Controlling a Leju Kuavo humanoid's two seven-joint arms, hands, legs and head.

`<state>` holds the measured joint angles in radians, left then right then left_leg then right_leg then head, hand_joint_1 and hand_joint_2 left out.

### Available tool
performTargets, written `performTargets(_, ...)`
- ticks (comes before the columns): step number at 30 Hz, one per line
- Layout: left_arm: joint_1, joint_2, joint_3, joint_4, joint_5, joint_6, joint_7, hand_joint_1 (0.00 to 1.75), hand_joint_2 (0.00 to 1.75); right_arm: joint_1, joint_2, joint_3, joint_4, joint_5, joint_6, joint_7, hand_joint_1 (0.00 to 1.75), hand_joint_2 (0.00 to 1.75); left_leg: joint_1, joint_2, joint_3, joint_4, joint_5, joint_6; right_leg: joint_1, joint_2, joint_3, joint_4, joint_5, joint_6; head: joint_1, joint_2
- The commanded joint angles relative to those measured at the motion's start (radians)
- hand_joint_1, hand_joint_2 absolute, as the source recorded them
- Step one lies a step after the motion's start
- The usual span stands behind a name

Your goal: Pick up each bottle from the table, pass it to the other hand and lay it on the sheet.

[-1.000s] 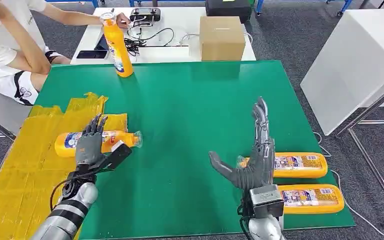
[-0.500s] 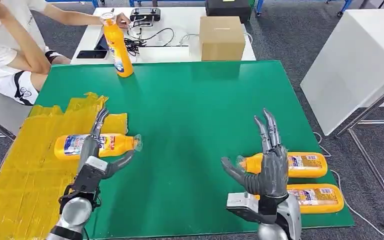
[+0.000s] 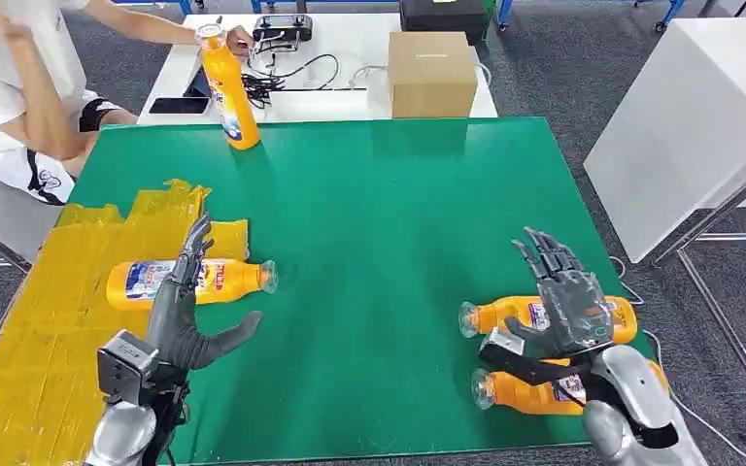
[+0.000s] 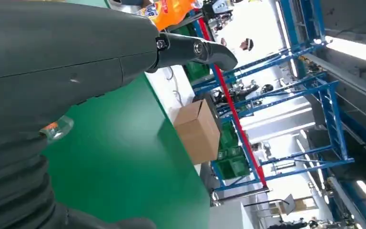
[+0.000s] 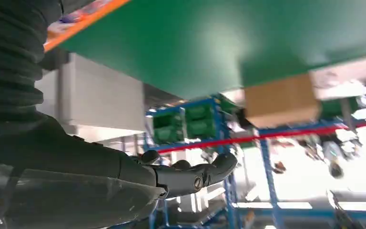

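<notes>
One bottle down, two waiting at the right.

One bottle (image 3: 186, 282) lay on the yellow sheet (image 3: 44, 330), its neck over the green bench (image 3: 379, 204); the left robot hand (image 3: 183, 320) hung released beside it. The right robot hand (image 3: 565, 301), fingers spread and grasping nothing, hovered over the two remaining bottles (image 3: 544, 316) (another stood upright (image 3: 229, 89) at the far edge).
</notes>
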<state>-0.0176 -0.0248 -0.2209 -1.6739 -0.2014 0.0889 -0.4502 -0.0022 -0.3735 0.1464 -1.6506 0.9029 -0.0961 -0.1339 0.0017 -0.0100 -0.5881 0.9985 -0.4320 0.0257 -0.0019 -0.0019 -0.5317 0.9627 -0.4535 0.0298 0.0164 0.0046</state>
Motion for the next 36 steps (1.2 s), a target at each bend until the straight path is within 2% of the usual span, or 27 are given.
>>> performTargets(1, -0.014, 0.006, -0.043, 0.008, 0.012, -0.011, -0.014, 0.00, 1.75, -0.052, -0.153, -0.079, 0.244, -0.040, 0.092, -0.002, 0.00, 1.75, 0.000, -0.001, 0.004, -0.001, -0.001, -0.001, 0.000, -0.001, 0.004, -0.002, -0.001, 0.000, 0.000, 0.000)
performTargets(10, -0.020, 0.008, -0.044, 0.021, 0.018, -0.007, -0.012, 0.00, 1.75, -0.036, -0.150, -0.093, 0.248, -0.047, 0.096, 0.002, 0.00, 1.75, 0.001, 0.000, 0.002, -0.001, -0.001, -0.001, 0.001, 0.000, 0.002, -0.002, 0.000, 0.000, 0.000, 0.000)
performTargets(11, -0.021, 0.009, -0.046, 0.023, 0.020, -0.007, -0.012, 0.00, 1.75, -0.036, -0.151, -0.093, 0.256, -0.047, 0.097, 0.003, 0.00, 1.75, 0.001, 0.001, 0.007, -0.002, -0.002, -0.001, 0.001, 0.000, 0.007, -0.003, -0.001, 0.000, 0.000, 0.000)
performTargets(12, -0.021, 0.009, -0.048, 0.025, 0.020, -0.007, -0.012, 0.00, 1.75, -0.035, -0.151, -0.094, 0.264, -0.047, 0.097, 0.002, 0.00, 1.75, 0.001, 0.001, 0.003, -0.001, 0.000, -0.001, 0.001, 0.000, 0.002, -0.002, 0.000, 0.000, 0.000, 0.000)
performTargets(25, -0.032, 0.018, -0.064, 0.032, 0.023, -0.002, -0.012, 0.00, 1.75, -0.033, -0.164, -0.079, 0.300, -0.060, 0.126, -0.008, 0.00, 1.75, 0.001, 0.001, 0.006, -0.002, -0.001, -0.001, 0.001, 0.000, 0.005, -0.003, -0.001, 0.000, 0.000, 0.000)
performTargets(28, -0.032, 0.018, -0.064, 0.032, 0.023, -0.002, -0.012, 0.00, 1.75, -0.033, -0.164, -0.079, 0.300, -0.060, 0.126, -0.008, 0.00, 1.75, 0.001, 0.001, 0.002, -0.001, 0.000, -0.001, 0.001, 0.000, 0.002, -0.002, 0.000, 0.000, 0.000, 0.000)
performTargets(30, -0.032, 0.018, -0.064, 0.032, 0.024, -0.002, -0.012, 0.00, 1.75, -0.033, -0.167, -0.078, 0.296, -0.063, 0.130, -0.009, 0.00, 1.75, 0.001, 0.001, 0.006, -0.002, -0.002, -0.001, 0.001, 0.000, 0.006, -0.003, -0.001, 0.000, 0.000, 0.000)
performTargets(31, -0.034, 0.019, -0.066, 0.034, 0.026, -0.002, -0.013, 0.00, 1.75, -0.032, -0.178, -0.069, 0.297, -0.067, 0.146, -0.009, 0.00, 1.75, 0.001, 0.001, 0.002, -0.001, 0.000, -0.001, 0.001, 0.000, 0.002, -0.002, 0.000, 0.000, 0.000, 0.000)
performTargets(36, -0.049, 0.021, -0.076, 0.050, 0.036, -0.004, -0.016, 0.00, 1.75, -0.053, -0.181, -0.048, 0.358, -0.079, 0.166, -0.014, 0.00, 1.75, 0.001, 0.000, 0.003, -0.001, 0.000, 0.000, 0.001, 0.000, 0.003, -0.002, 0.000, 0.000, 0.000, 0.000)
